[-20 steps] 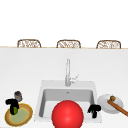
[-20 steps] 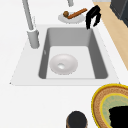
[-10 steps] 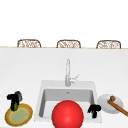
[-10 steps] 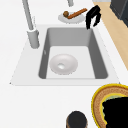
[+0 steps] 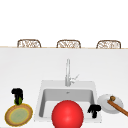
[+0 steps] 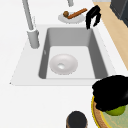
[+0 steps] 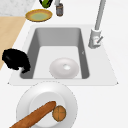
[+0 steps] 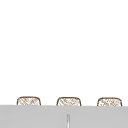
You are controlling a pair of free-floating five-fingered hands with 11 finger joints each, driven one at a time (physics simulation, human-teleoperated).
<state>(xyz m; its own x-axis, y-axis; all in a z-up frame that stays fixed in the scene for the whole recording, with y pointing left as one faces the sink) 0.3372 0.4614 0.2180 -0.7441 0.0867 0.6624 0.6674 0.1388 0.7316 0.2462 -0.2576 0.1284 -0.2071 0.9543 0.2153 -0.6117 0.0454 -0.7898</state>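
The left hand (image 5: 17,93) has risen, fingers curled round one green fruit (image 5: 18,101) above one yellow plate (image 5: 18,115).

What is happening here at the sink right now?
The left hand is shut on a green fruit, holding it just above a yellow plate on the counter left of the sink. The right hand hangs by the sink's right edge, fingers curled, holding nothing. Beside it, a white plate carries a long brown stick and a small brown ball.
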